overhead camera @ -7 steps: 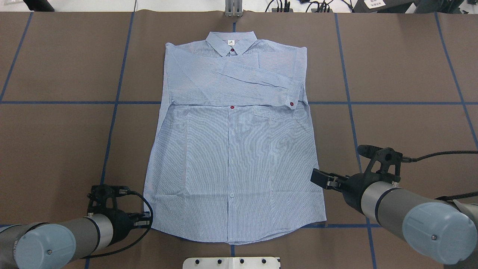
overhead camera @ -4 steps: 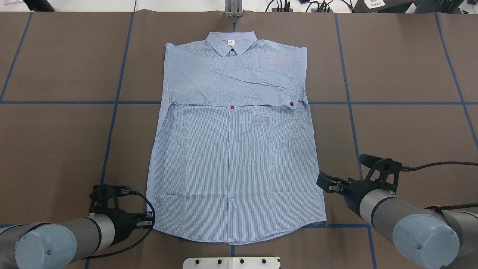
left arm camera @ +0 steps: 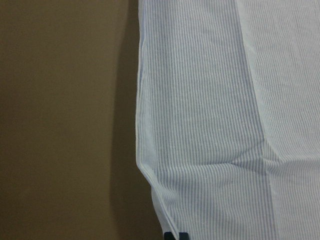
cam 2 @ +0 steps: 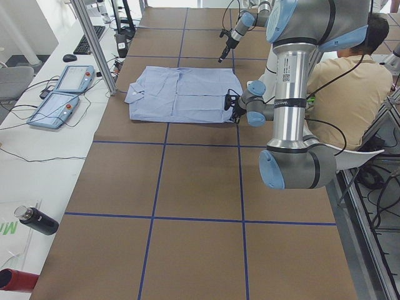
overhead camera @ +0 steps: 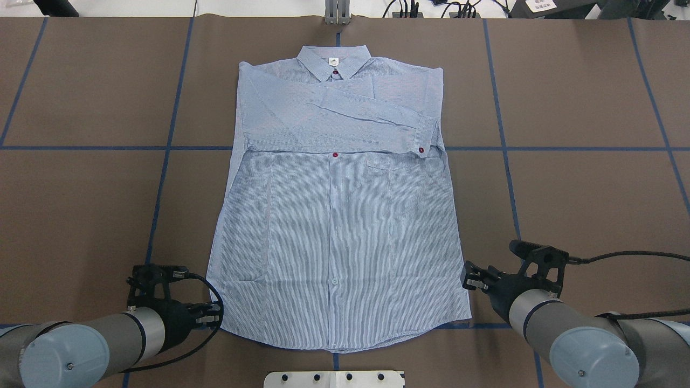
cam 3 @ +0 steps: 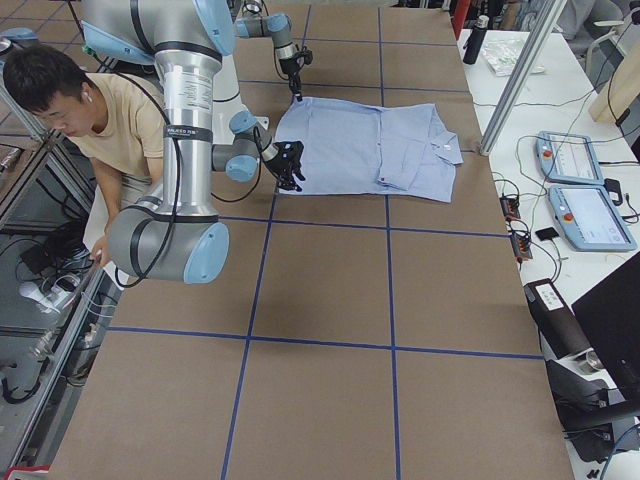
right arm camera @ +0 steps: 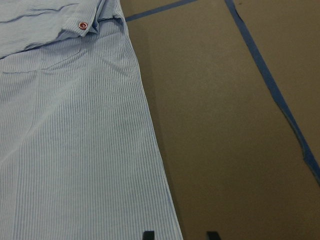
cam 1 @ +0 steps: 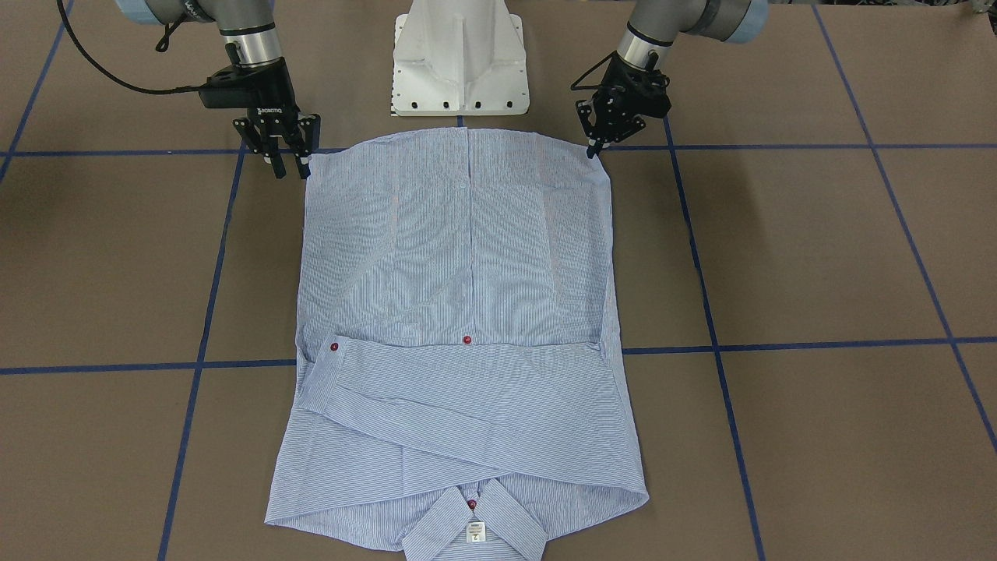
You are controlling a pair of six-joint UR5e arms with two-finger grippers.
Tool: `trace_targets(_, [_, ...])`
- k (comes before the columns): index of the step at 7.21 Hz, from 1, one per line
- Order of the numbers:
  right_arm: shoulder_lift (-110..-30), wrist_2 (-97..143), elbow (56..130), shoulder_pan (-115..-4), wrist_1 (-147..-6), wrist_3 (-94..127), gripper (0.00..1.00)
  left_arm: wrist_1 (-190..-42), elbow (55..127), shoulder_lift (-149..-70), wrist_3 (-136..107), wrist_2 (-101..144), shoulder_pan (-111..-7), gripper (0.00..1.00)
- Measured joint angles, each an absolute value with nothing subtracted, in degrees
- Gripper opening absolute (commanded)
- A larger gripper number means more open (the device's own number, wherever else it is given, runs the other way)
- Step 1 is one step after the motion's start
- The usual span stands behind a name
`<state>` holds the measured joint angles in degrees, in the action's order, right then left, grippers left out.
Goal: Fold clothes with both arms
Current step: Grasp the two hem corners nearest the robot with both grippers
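A light blue-and-white striped button shirt lies flat and face up on the brown worktop, its hem between the robot's two end effectors and its collar at the end farthest from them. Both long sleeves are folded across the chest, well beyond either end effector. The left end effector sits low at the hem corner on its side, fingers drawn almost together at the cloth's edge; whether cloth is caught between them cannot be told. The right end effector hangs just beside the opposite side seam, a little up from the hem corner, with its fingers spread apart and holding nothing. Blue tape lines cross the worktop under and around the shirt. Behind the end effectors stands the white pedestal base, and a seated person shows behind the robot in the side views.
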<state>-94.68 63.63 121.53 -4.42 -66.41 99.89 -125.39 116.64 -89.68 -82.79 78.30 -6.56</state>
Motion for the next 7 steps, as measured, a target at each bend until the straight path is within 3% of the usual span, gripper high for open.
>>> trace_targets(7, [-95.31,55.78,118.82,4.12,-66.87,108.01,0.42,-125.42,116.92,-89.77,-82.79,77.17,-5.72,0.00])
